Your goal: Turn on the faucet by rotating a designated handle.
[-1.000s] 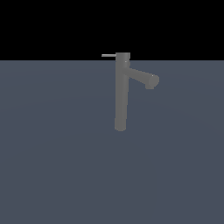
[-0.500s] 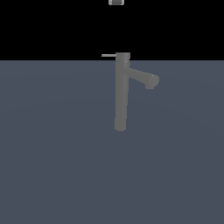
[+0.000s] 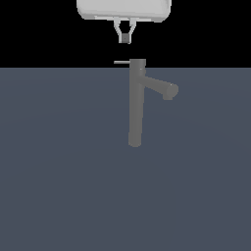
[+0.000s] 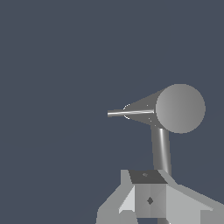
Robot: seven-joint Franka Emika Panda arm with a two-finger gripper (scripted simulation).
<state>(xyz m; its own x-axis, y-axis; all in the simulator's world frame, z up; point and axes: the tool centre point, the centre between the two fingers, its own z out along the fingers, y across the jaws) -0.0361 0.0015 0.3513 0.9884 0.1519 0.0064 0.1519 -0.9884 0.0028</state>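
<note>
A thin grey handle point(image 3: 121, 62) pokes out flat from the top cap of the faucet point(image 3: 136, 105), toward the exterior view's left. The faucet is a tall grey pole standing on a dark blue-grey floor point(image 3: 59, 186). Right above the handle hangs the gripper point(image 3: 125, 38), under the arm's white body point(image 3: 124, 10). It is close to the handle but not touching it. Its two fingers come down to a small dark tip, and I cannot tell if the jaws are apart or together. A short fat spout point(image 3: 159, 88) sticks out toward the exterior view's right and tips down a little. In the wrist view the round cap point(image 4: 180, 108) shows from above.
</note>
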